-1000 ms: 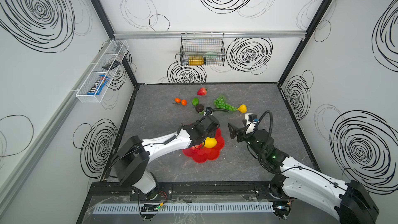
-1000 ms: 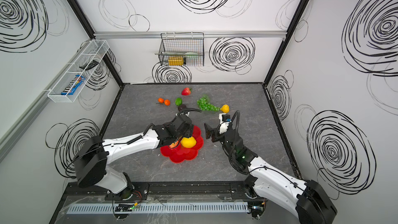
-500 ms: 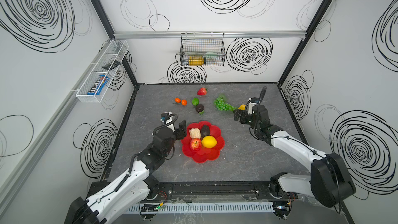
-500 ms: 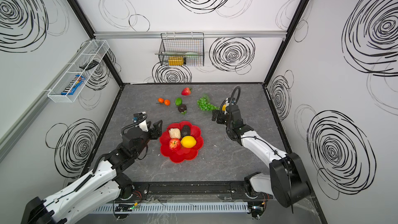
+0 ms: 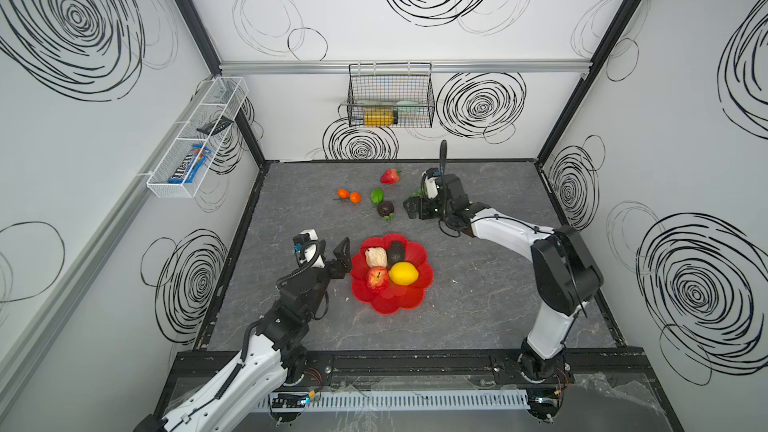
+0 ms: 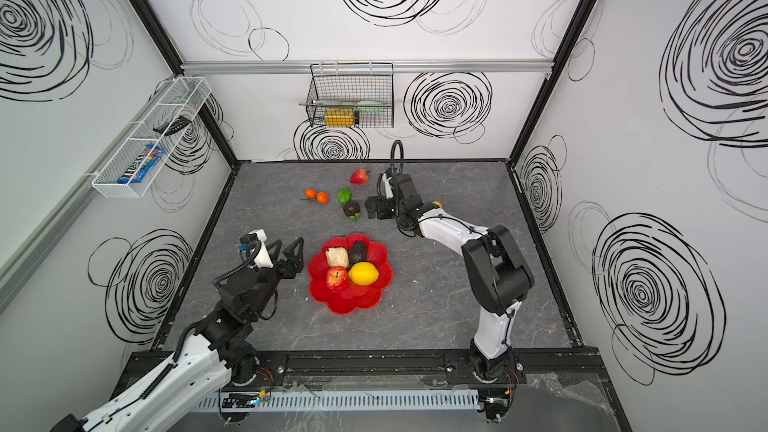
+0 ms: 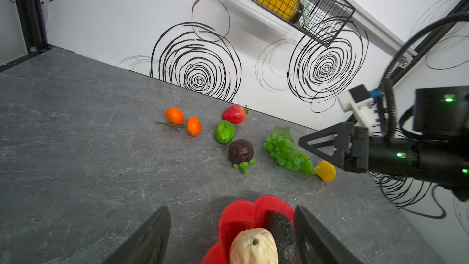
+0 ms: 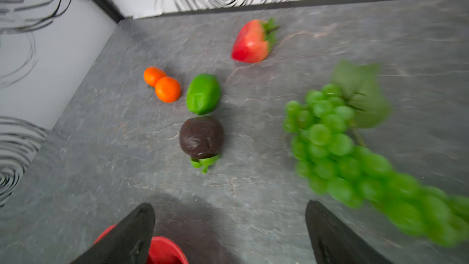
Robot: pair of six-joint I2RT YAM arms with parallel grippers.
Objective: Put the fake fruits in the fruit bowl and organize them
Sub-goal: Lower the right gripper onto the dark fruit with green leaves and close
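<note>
Both left tool (image 6: 289,243) and right tool (image 6: 369,208) gape empty; lemon (image 6: 363,273) lies left-right across the fruit bowl (image 6: 353,302).

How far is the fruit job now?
Done: red apple, yellow lemon, dark avocado, cream lumpy piece lie in the red scalloped plastic bowl. In hand: nothing; left fingers and right fingers are open. Left outside: red strawberry, two oranges, green lime, dark round fruit, green grapes, yellow pear.

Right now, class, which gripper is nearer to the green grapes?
Right. The right gripper sits just beside the green grapes at the back; the left gripper is much farther, beside the fruit bowl.
</note>
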